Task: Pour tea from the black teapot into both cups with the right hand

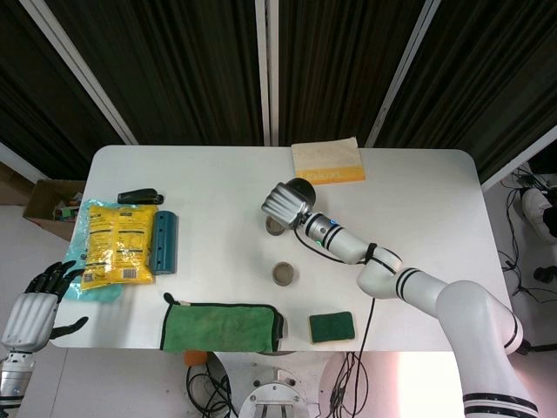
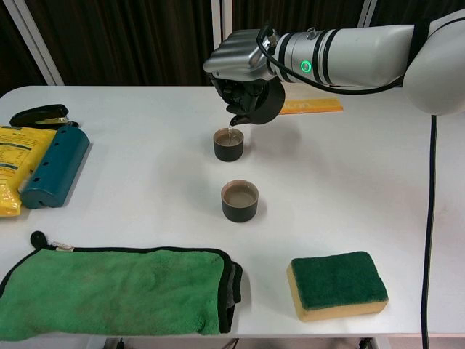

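My right hand point(image 2: 236, 59) point(image 1: 283, 203) grips the black teapot point(image 2: 260, 104) point(image 1: 302, 185) and holds it tilted, spout down, just above the far cup point(image 2: 228, 145) point(image 1: 273, 228). A thin stream of tea runs from the spout into that cup. The near cup point(image 2: 240, 201) point(image 1: 284, 273) stands in front of it with brownish tea inside. Off the table's left front corner, my left hand point(image 1: 33, 309) hangs with its fingers spread and nothing in it; the chest view does not show it.
A green cloth point(image 2: 116, 291) lies along the front edge, with a green sponge point(image 2: 338, 284) to its right. At the left lie a teal case point(image 2: 54, 165), a yellow snack bag point(image 2: 13, 174) and a black stapler point(image 2: 40, 115). A flat beige and orange packet lies at the back edge.
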You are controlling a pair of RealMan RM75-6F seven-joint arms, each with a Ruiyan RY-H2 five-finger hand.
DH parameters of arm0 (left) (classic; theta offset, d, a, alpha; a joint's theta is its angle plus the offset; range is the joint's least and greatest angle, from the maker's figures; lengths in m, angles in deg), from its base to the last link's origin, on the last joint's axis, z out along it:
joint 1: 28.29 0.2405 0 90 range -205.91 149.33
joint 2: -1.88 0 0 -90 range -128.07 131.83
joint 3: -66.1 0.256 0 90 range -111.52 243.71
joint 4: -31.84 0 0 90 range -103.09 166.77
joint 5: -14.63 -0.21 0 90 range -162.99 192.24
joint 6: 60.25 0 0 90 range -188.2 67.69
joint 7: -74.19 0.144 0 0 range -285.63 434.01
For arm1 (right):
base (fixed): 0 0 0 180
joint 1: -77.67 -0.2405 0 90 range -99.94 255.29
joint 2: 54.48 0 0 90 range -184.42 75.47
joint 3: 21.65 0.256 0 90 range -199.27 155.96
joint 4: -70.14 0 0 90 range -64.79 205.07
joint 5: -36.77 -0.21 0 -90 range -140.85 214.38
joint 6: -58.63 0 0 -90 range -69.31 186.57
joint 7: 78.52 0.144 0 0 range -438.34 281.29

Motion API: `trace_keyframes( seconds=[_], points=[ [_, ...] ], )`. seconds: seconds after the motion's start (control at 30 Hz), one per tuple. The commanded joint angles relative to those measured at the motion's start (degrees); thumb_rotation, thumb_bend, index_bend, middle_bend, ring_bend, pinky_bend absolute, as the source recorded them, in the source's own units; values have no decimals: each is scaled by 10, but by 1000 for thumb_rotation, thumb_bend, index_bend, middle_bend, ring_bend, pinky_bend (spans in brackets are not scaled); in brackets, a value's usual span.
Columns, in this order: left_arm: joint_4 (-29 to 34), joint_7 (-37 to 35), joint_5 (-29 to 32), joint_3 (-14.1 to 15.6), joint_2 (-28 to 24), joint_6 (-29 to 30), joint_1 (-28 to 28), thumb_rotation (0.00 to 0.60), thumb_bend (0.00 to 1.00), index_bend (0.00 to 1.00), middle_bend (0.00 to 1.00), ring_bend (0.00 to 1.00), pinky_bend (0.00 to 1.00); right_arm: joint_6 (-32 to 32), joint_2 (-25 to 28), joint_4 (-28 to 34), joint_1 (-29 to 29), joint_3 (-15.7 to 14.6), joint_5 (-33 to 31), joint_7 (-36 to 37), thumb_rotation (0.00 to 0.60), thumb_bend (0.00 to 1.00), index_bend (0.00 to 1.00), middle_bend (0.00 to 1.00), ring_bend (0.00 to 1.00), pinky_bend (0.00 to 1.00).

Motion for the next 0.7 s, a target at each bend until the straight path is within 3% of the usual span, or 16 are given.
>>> trace_keyframes(
  seconds=[0.03,0.7],
  points=[
    [0,0,0,0,0,0,0,600,70,208,107,89,218,4,-1,-2,-1,-1,-1,-3,600,477,1000,1000,1000,769],
    [0,-2,1,0,-2,0,0,600,70,208,107,89,218,1,-4,2,0,5,-8,-4,600,477,1000,1000,1000,769]
  ],
)
